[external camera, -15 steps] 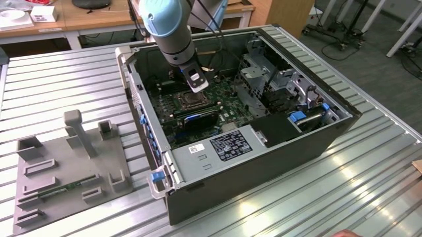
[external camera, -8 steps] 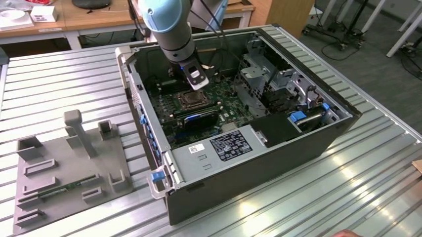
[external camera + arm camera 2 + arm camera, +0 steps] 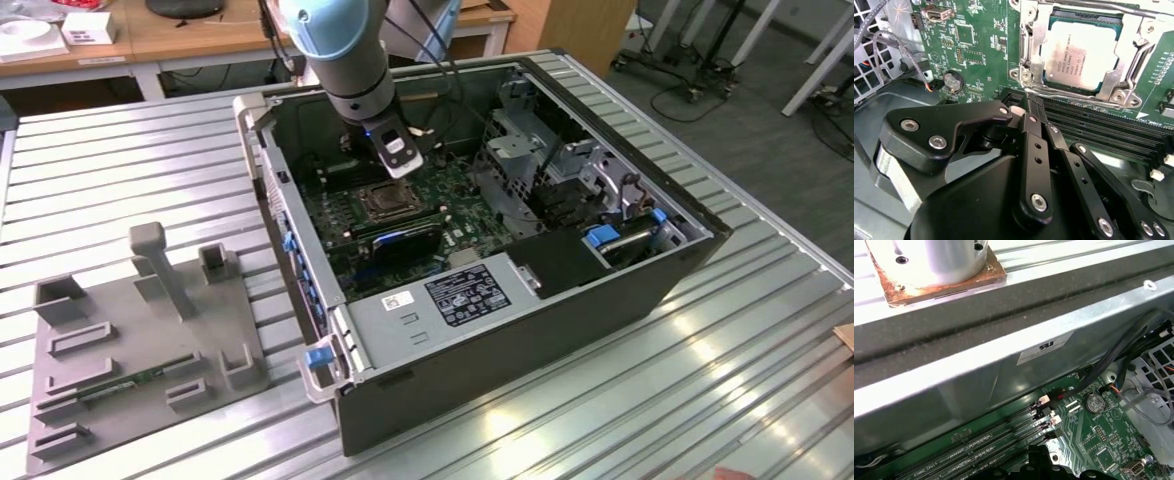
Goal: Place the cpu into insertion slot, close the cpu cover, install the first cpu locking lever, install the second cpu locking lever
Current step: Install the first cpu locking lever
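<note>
Hovering inside the open case [image 3: 561, 290], the pincer [image 3: 1033, 100] had its fingers drawn together on nothing, tips just beside the socket's near edge. The cpu [image 3: 1081, 54] sat in the slot [image 3: 1030, 50] at upper right, the cover [image 3: 1126, 60] framing it.

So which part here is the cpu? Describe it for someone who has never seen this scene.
Start at the open computer case on the slatted table, then go to the green motherboard inside. The cpu is the pale silver square in the metal-framed socket beside the long black memory slots; nothing else nearby is flat, square and silver.
</note>
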